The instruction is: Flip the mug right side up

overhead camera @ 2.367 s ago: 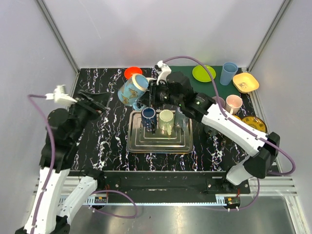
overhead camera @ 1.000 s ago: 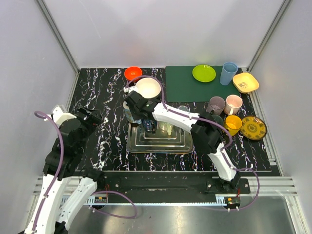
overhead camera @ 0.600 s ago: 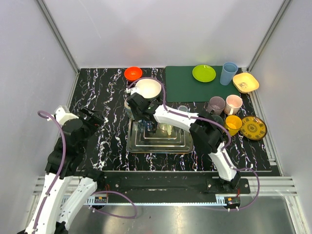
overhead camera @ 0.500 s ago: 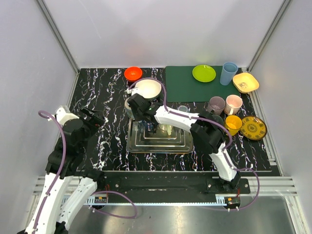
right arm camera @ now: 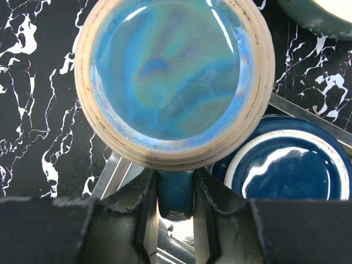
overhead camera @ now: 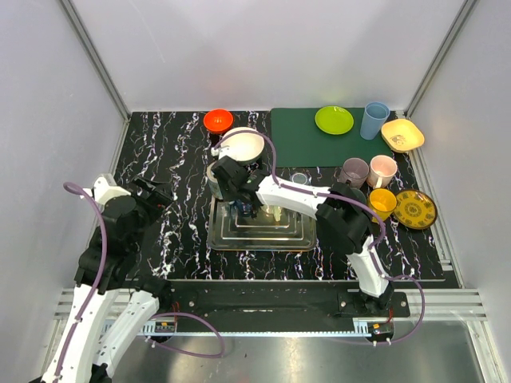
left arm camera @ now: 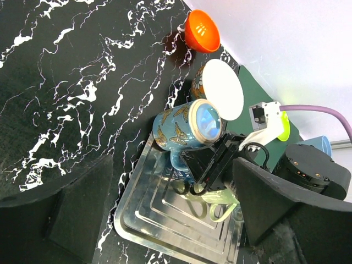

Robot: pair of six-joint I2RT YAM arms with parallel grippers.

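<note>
The right fingers are clamped on the handle of the mug, its unglazed foot ring facing the wrist camera, a hold from which, I judge, a wrist roll could bring it upright. It tilts over the far-left corner of the tray, beside a dark blue cup. The left fingers stand wide apart, empty and well clear.

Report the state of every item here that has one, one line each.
butterfly mug: tilted roughly on its side, base facing the right wrist camera
right gripper: jaws shut on the butterfly mug
left gripper: jaws open, holding nothing
dark blue mug: upside down, base facing up
white bowl: upright
orange bowl: upright
</note>
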